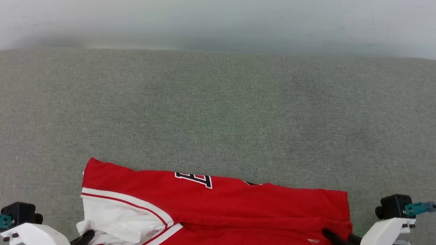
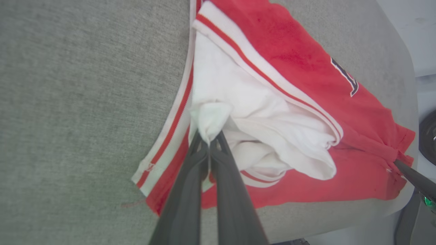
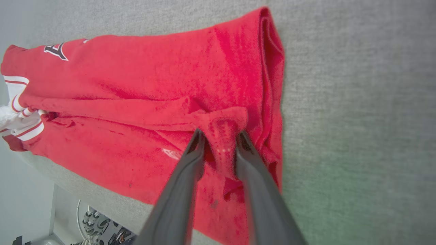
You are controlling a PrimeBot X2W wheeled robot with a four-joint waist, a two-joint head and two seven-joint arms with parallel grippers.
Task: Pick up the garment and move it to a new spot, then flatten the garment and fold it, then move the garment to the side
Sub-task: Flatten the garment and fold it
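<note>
You have the garment [image 1: 234, 207] lying folded at the near edge of the grey table [image 1: 219, 110], taken at each end, I judge, so the fold settles evenly. The left wrist view shows the left gripper [image 2: 208, 137] clenched on white sleeve cloth. The right wrist view shows the right gripper [image 3: 219, 137] with fingers parted about a red ridge, a detail too small to judge in the head view.

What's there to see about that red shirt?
A thin, soft red jersey with a white sleeve, red-and-white striped trim and black white-outlined lettering lies folded and wrinkled near the front edge of the grey padded surface. The left claw pinches its white sleeve; the right claw, fingers parted, straddles a red fold.
</note>
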